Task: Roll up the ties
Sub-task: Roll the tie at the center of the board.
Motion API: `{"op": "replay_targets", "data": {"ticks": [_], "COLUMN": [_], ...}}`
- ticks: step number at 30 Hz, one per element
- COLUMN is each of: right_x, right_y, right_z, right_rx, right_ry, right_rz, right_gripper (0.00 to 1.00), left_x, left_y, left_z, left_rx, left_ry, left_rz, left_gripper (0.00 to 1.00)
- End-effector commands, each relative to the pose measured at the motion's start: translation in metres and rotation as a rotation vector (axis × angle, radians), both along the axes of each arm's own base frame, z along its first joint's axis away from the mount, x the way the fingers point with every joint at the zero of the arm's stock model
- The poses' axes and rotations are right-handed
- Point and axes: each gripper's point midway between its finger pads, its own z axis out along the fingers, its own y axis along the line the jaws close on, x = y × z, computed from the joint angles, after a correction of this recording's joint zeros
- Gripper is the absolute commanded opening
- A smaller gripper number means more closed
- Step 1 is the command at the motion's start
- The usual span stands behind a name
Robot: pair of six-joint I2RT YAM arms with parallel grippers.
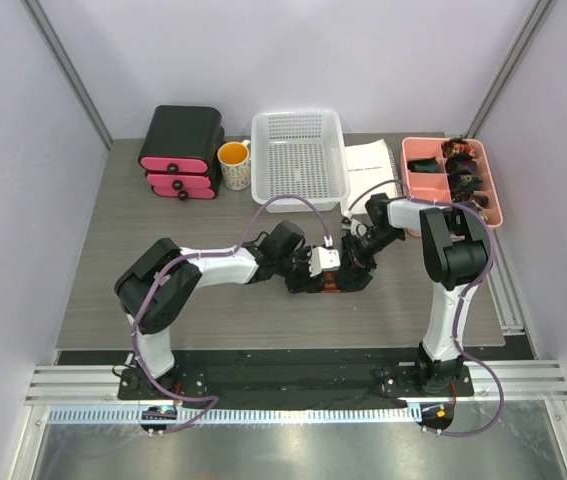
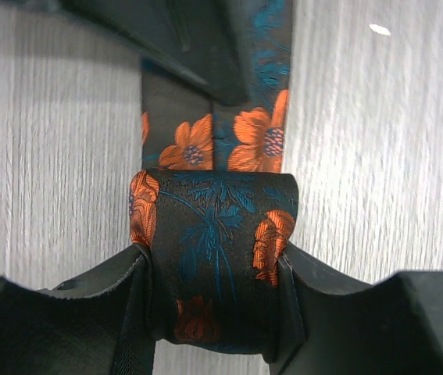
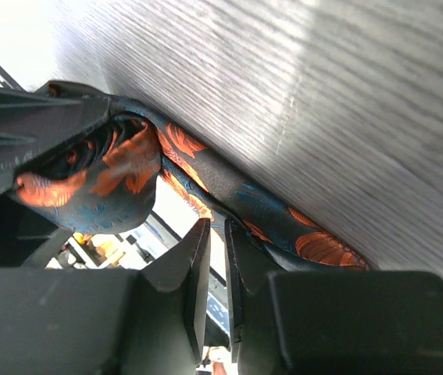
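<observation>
From above, both arms are sitting tip to tip mid-worktop (image 1: 163, 220). On the left wrist, my left pincer (image 2: 215, 266) is clamping the rolled tie (image 2: 213, 219) so it cannot unwind. On the right wrist, my right pincer (image 3: 216, 230) is standing almost together at the loose tail (image 3: 268, 209). I cannot tell if it is nipping it.

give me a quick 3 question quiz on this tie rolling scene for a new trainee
1. What does the left end effector clamp? A) the tie's rolled coil B) the tie's flat loose end C) nothing
2. True or false: the pink tray holds other ties.
3. Fill in: the mug stands between the drawer unit and the white ___.
Key: 1 A; 2 true; 3 basket.
</observation>
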Motion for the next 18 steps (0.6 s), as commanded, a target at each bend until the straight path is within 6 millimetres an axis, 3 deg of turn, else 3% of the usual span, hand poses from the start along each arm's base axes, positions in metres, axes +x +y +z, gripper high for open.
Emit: {"op": "replay_targets", "data": {"ticks": [1, 6, 9, 18], "right_x": [0.024, 0.03, 0.028, 0.044], "right_y": [-0.022, -0.022, -0.017, 0.012], "right_z": [-0.039, -0.034, -0.02, 0.052], "right_rx": [-0.175, -0.165, -0.12, 0.096], "right_ry": [-0.106, -0.128, -0.146, -0.222], "right_rz": [0.032, 0.018, 0.013, -0.067], "right_gripper": [0.2, 0.2, 0.2, 0.39], "left_x": [-0.015, -0.016, -0.019, -0.023], "left_y": [0.017, 0.026, 0.031, 0.03], "left_z": [0.003, -0.02, -0.029, -0.053], "left_rx": [0.103, 0.2, 0.225, 0.311], "left_ry": [0.013, 0.078, 0.111, 0.148], "left_rz": [-0.137, -0.119, -0.09, 0.015], "left_gripper": [0.18, 0.18, 0.18, 0.19]}}
